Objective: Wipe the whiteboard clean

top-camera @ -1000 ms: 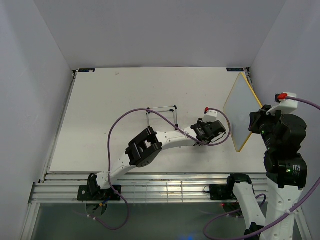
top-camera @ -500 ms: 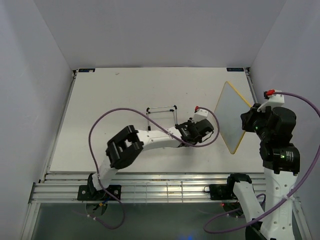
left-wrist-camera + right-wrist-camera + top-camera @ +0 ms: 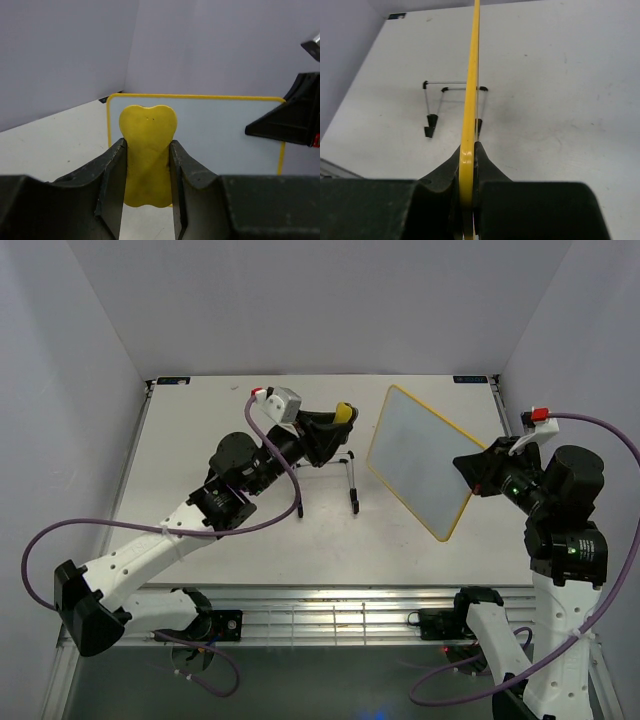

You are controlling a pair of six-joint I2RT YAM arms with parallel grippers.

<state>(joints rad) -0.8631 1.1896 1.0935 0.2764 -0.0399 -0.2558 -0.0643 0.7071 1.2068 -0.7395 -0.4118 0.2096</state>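
The whiteboard (image 3: 420,458), plain white with a thin yellow frame, is held in the air at the right of the table, tilted. My right gripper (image 3: 470,472) is shut on its edge; in the right wrist view the yellow frame (image 3: 468,130) runs edge-on between the fingers. My left gripper (image 3: 330,430) is raised left of the board and shut on the small yellow sponge eraser (image 3: 343,414). In the left wrist view the eraser (image 3: 146,150) sits between the fingers, with the board's blank face (image 3: 220,130) just ahead of it and apart from it.
The thin silver wire stand (image 3: 335,468) with black joints and feet stands on the table below the left gripper and left of the board; it also shows in the right wrist view (image 3: 436,107). Grey walls enclose the table on three sides.
The left arm lifted off the table and swung back-left, now holding the eraser up. The right arm turned the whiteboard leftward so its face shows more to the left gripper.
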